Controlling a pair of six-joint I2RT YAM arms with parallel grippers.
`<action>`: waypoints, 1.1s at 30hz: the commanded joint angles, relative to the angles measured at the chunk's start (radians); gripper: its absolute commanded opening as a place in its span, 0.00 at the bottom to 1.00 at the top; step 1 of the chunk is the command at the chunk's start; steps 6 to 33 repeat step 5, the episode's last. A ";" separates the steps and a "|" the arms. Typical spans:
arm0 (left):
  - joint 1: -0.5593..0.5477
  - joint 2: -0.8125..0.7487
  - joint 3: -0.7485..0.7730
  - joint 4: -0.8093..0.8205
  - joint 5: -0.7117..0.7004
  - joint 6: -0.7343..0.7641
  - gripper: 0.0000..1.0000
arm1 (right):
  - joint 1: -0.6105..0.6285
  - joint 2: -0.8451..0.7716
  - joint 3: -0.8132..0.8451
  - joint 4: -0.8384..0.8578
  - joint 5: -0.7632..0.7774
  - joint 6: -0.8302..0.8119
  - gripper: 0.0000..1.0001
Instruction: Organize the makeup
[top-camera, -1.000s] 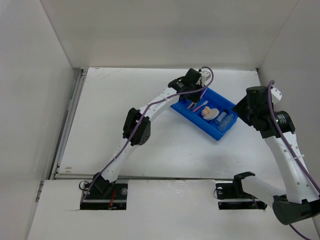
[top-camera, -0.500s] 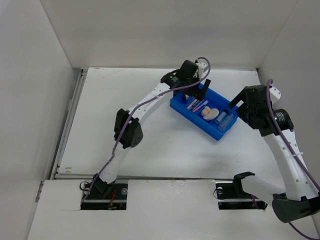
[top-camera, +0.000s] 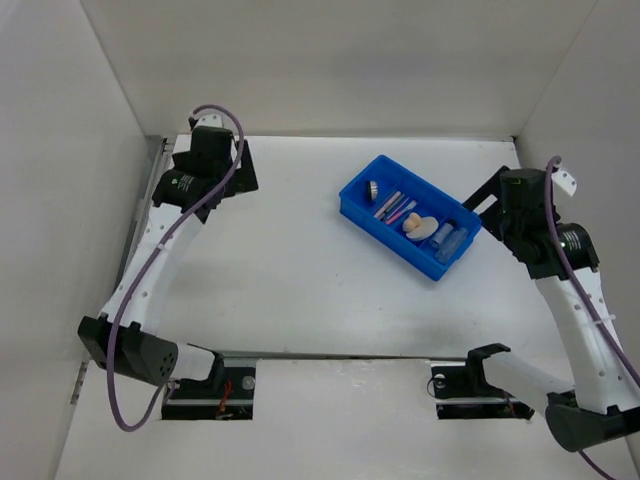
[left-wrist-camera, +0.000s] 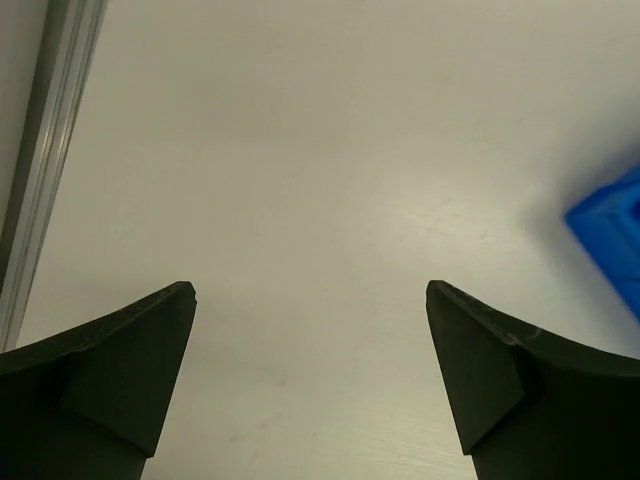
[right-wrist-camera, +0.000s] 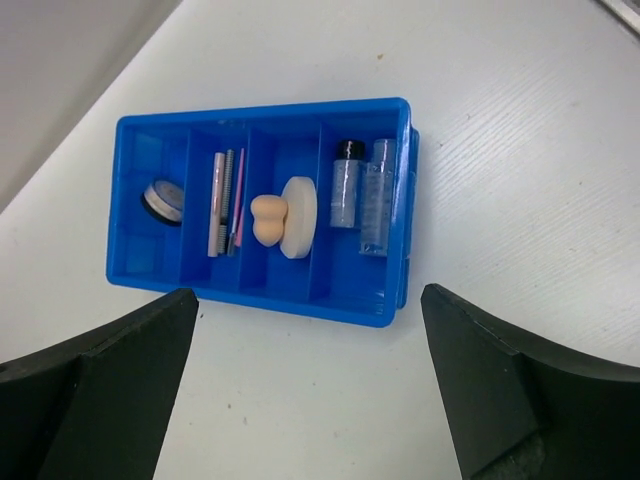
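Note:
The makeup lies in the blue divided tray (top-camera: 355, 208) (right-wrist-camera: 260, 295) at the back right of the table. In the right wrist view, a round compact (right-wrist-camera: 162, 200) fills the left compartment. Beside it lie a pink stick (right-wrist-camera: 217, 204) and a thin dark pencil (right-wrist-camera: 229, 198). A beige sponge (right-wrist-camera: 266, 219) rests against a white puff (right-wrist-camera: 300, 217), and two clear bottles (right-wrist-camera: 346, 185) occupy the last section. My right gripper (top-camera: 482, 203) (right-wrist-camera: 309, 290) hovers open just right of the tray, empty. My left gripper (top-camera: 240, 172) (left-wrist-camera: 310, 284) is open and empty over bare table at the far left.
A metal rail (top-camera: 150, 200) (left-wrist-camera: 40, 150) runs along the table's left edge, close to the left gripper. White walls enclose the back and sides. A corner of the tray (left-wrist-camera: 610, 230) shows at the right edge of the left wrist view.
The left arm has swung away from the tray to the far left back of the table. Both grippers have opened. The right gripper has drawn back slightly from the tray.

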 joint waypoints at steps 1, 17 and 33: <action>0.026 -0.009 -0.129 -0.081 -0.082 -0.057 1.00 | 0.004 -0.076 0.000 0.038 0.059 -0.013 1.00; 0.064 -0.040 -0.180 -0.091 -0.124 -0.076 1.00 | 0.004 -0.136 -0.032 0.038 0.097 -0.013 1.00; 0.064 -0.040 -0.180 -0.091 -0.124 -0.076 1.00 | 0.004 -0.136 -0.032 0.038 0.097 -0.013 1.00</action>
